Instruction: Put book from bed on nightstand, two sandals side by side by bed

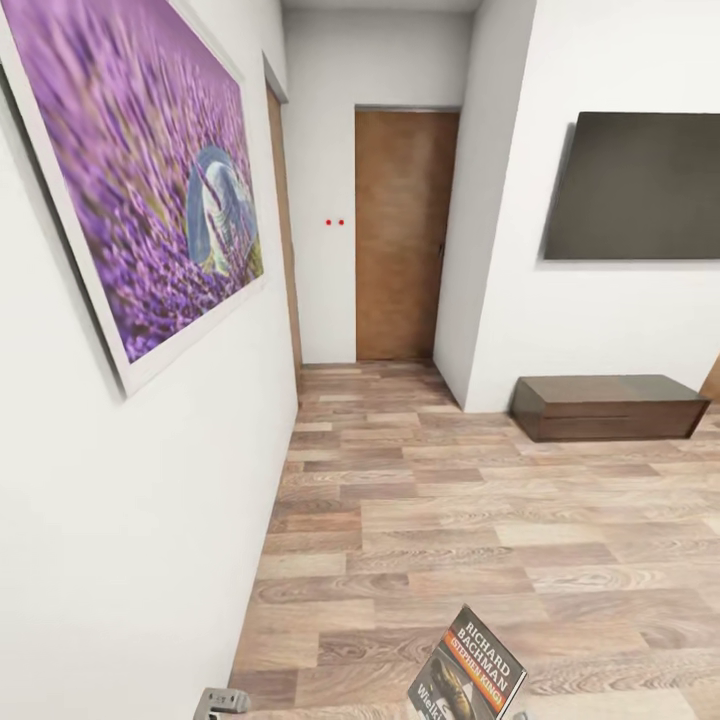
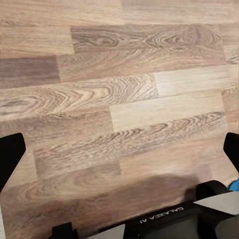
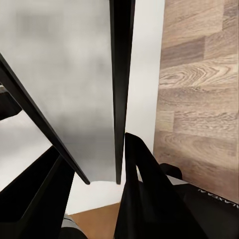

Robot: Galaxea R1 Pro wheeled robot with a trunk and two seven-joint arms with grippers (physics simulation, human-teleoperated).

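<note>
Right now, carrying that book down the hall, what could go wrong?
The book is pinched edge-on between the right gripper's fingers; a bump could let it slip onto the plank floor. The white wall with the purple picture lies close on the left, so turning may scrape the left gripper, which hangs open over the floor.

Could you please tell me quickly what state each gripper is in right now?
Left gripper: jaws open, nothing between them.
Right gripper: jaws shut on the thin dark grey paperback book with an orange band.
</note>
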